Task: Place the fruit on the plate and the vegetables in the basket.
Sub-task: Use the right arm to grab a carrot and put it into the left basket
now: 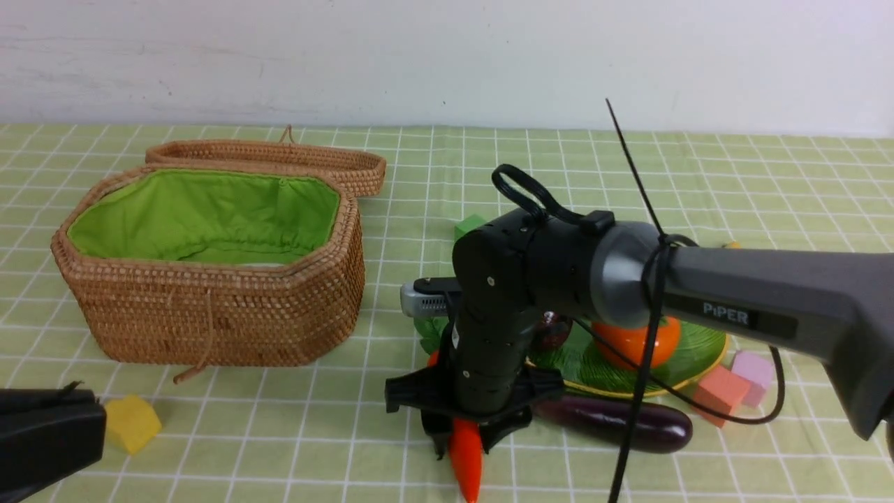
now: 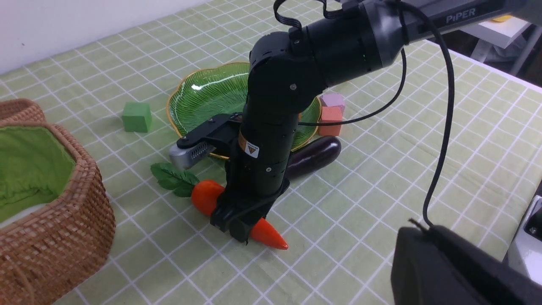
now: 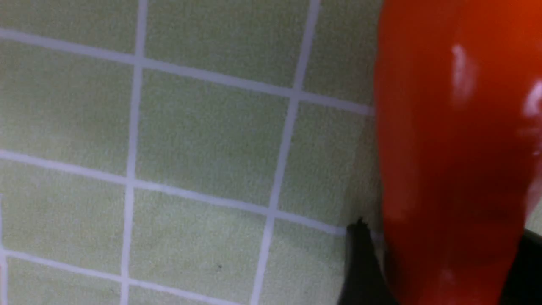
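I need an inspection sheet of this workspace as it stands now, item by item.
Surface: green checked cloth, flat.
Job's things: basket open, white shape inside; persimmon, mangosteen on plate; carrot, eggplant on the cloth.
Clutter: yellow cube, green cube, coral cube, lilac cube.
Grippers: right gripper astride the lying carrot, grip unclear; left gripper raised, apart, shut.
Cables: black cable hangs slack from the right arm.
Surroundings: white wall behind the table.
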You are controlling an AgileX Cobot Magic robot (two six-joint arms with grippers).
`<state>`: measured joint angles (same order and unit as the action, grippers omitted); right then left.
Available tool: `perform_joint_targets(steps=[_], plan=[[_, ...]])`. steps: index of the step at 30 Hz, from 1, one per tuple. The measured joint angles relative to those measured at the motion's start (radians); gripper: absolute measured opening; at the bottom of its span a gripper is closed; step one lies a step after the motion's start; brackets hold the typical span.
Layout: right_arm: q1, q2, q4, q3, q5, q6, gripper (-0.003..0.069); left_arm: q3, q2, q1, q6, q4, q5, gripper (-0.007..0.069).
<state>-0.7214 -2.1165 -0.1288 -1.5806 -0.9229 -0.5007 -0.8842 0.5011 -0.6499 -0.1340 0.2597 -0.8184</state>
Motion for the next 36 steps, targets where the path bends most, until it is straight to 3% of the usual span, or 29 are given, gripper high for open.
perform_joint_targets(steps=[6,13,19,23,28,36], plan=[[0.001,-0.006,0.008,-0.007,-0.015,0.004,0.0277,0.001,0.000,0.000,0.000,0.000,-0.020,-0.0013],[0.000,0.035,-0.010,0.004,-0.028,0.042,0.0276,0.002,0.000,0.000,0.000,-0.003,-0.025,-0.0013],[0.000,0.217,-0.011,-0.036,-0.046,0.103,0.0276,0.002,0.000,0.000,0.003,-0.048,0.007,-0.0013],[0.000,0.242,-0.028,-0.139,-0.038,0.239,0.0276,0.002,0.000,0.000,0.021,-0.103,0.046,-0.0013],[0.000,0.136,-0.133,-0.387,0.036,0.583,0.0276,0.002,0.000,0.000,0.231,-0.301,0.115,-0.0013],[0.000,-0.094,-0.302,-0.679,0.185,1.009,0.0276,0.002,0.000,0.000,0.545,-0.588,0.134,-0.0013]])
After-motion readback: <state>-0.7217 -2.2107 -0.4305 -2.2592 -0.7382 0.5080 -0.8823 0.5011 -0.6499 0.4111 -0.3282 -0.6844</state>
